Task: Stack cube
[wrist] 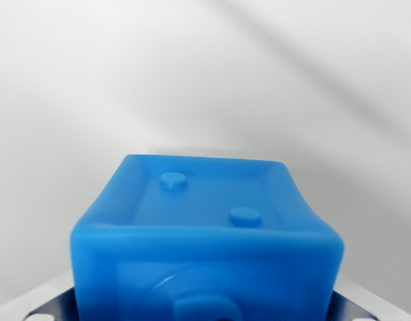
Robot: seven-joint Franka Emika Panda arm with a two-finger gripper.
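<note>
Filling the lower middle of my wrist view is the blue cube (205, 247), so close that its near face runs off the bottom edge. Grey metal shows at both lower corners, touching or just beside the cube's flanks; I take these for the pincer's (205, 314) fingers (55, 309), narrowed onto the cube, though the contact itself lies below the frame. Beyond it is only pale, blurred tabletop (205, 80) with soft shadow bands, and no second cube in sight.

My judgement: I am in the carry step, cube in grasp and clear of the surface. Next I need to find the base cube, bring this one squarely over it, lower until the faces meet, then release.

As for heading, the cube has no real long axis; its sides look equal. One recessed face with two round studs points up and away from the lens, while the face nearest me bears a circular moulding. It sits roughly square to the view, edges not noticeably skewed.
</note>
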